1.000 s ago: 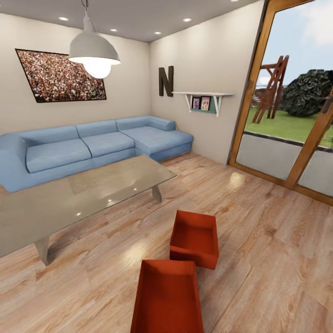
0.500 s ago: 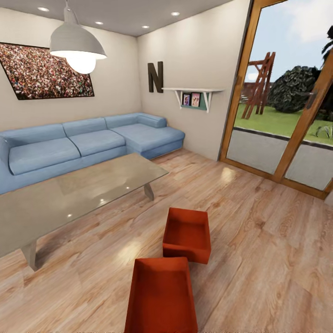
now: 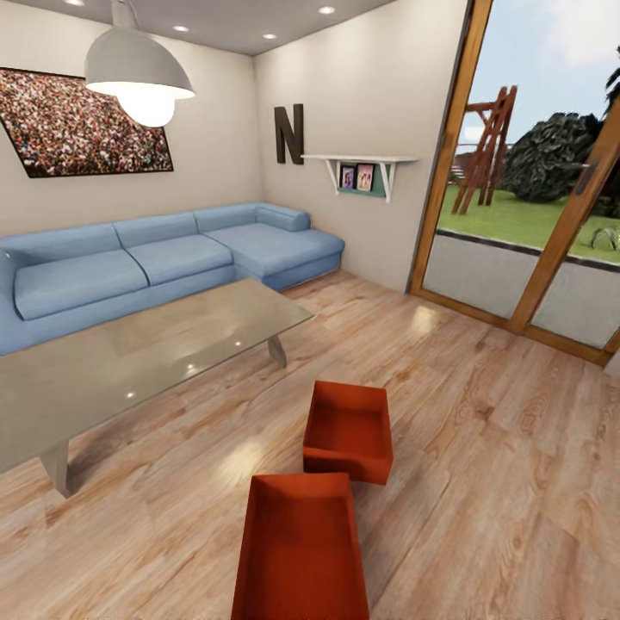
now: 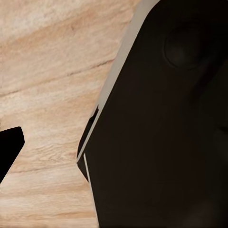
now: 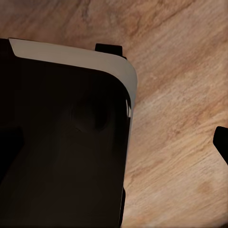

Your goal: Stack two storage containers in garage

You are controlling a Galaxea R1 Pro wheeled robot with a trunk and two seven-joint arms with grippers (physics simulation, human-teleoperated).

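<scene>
Red-orange near container (image 3: 301, 551) lies on the wood floor (image 3: 482, 465) dead ahead, long axis running away from me, the far container (image 3: 349, 430) just beyond, slightly right; I cannot tell either pincer's state.

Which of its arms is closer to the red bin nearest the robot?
Cannot tell, left or right. The nearer bin sits on the wood floor straight ahead, about centred. Each wrist camera looks at floor planks beside a dark robot part, which places neither arm.
</scene>
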